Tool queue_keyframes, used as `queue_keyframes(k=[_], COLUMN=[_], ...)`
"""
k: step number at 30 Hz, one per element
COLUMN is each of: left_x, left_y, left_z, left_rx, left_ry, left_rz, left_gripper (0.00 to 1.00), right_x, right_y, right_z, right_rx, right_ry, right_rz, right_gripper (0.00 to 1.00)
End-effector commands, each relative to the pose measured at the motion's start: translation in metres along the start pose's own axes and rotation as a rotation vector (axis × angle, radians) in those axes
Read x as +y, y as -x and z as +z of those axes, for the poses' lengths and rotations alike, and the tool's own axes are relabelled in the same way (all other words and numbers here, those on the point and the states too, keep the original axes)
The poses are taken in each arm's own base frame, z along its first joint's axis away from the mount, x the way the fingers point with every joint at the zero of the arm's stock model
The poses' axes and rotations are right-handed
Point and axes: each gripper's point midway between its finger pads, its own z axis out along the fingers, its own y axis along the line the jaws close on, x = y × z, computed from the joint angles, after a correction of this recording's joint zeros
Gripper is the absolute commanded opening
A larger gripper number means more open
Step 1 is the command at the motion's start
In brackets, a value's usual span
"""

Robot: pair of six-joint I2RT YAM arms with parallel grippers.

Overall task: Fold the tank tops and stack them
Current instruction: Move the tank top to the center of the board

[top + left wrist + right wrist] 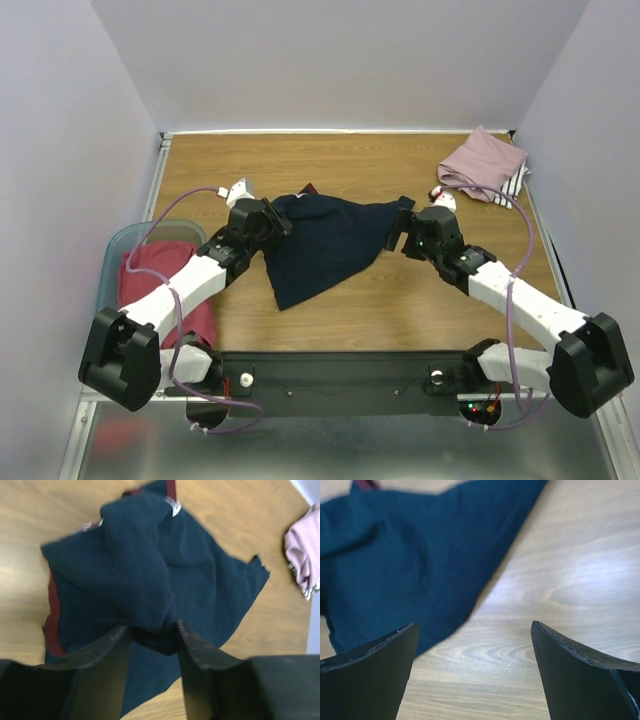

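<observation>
The navy jersey [325,245] with maroon trim lies crumpled on the wooden table's middle. My left gripper [283,226] is part open over a bunched fold at its left side; in the left wrist view the cloth [150,575] is seen between the fingers [107,645]. My right gripper [398,232] is open and empty at the jersey's right corner; its wrist view shows the cloth [410,565] beside bare wood. A folded dusty pink top [482,162] lies on a white black-striped one [515,182] at the back right. Red tops [160,270] fill the tub.
A translucent teal tub [118,250] sits at the table's left edge beside my left arm. White walls close in the table on three sides. The black arm mount [340,380] runs along the near edge.
</observation>
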Motion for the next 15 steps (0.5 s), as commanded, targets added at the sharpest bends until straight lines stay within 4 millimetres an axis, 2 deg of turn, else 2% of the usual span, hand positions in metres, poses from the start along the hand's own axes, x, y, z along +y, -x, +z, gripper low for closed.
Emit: queue_keyframes(k=[1,3,4,6,8,9,10,11,12,13,15], left_x=[-0.027,-0.016,-0.01,0.0,0.005,0.005,0.007,0.006,-0.007,-0.004,-0.013], left_y=[0.012,0.007,0.004,-0.003,0.004,0.011,0.026,0.036,0.057,0.072,0.093], left_z=[-0.012,-0.01,-0.009,-0.008,-0.011,-0.013,-0.016,-0.018,-0.024,-0.024,-0.028], left_rx=[-0.061,-0.06,-0.055,-0.044,-0.085,-0.104,-0.156,-0.181,-0.215,-0.238,-0.259], left_ry=[-0.15,-0.114,-0.094,-0.062,-0.042,-0.024,0.004,0.013,0.003,0.026,0.022], left_rz=[-0.068,-0.068,-0.073,-0.075,-0.076,-0.072,-0.068,-0.057,-0.057,-0.056,-0.034], left_gripper=[0.49,0.46,0.46,0.52,0.57,0.59,0.61,0.64,0.65,0.66,0.7], right_x=[0.027,0.044,0.042,0.03,0.014,0.012,0.009,0.01,0.009,0.005,0.001], right_y=[-0.012,-0.023,-0.035,-0.04,-0.034,-0.031,-0.03,-0.018,-0.014,-0.006,0.012], right_z=[0.009,0.011,0.014,0.023,0.031,0.032,0.037,0.041,0.044,0.047,0.054], right_rx=[0.03,0.068,0.089,0.085,0.033,0.018,0.015,-0.017,-0.027,-0.045,-0.058], right_ry=[0.142,0.243,0.245,0.182,0.091,0.076,0.052,0.034,0.018,-0.002,-0.016], right_rz=[0.065,0.099,0.103,0.108,0.11,0.106,0.095,0.083,0.075,0.079,0.091], right_gripper=[1.0,0.95,0.95,0.95,0.97,0.98,0.98,0.98,0.98,0.98,0.99])
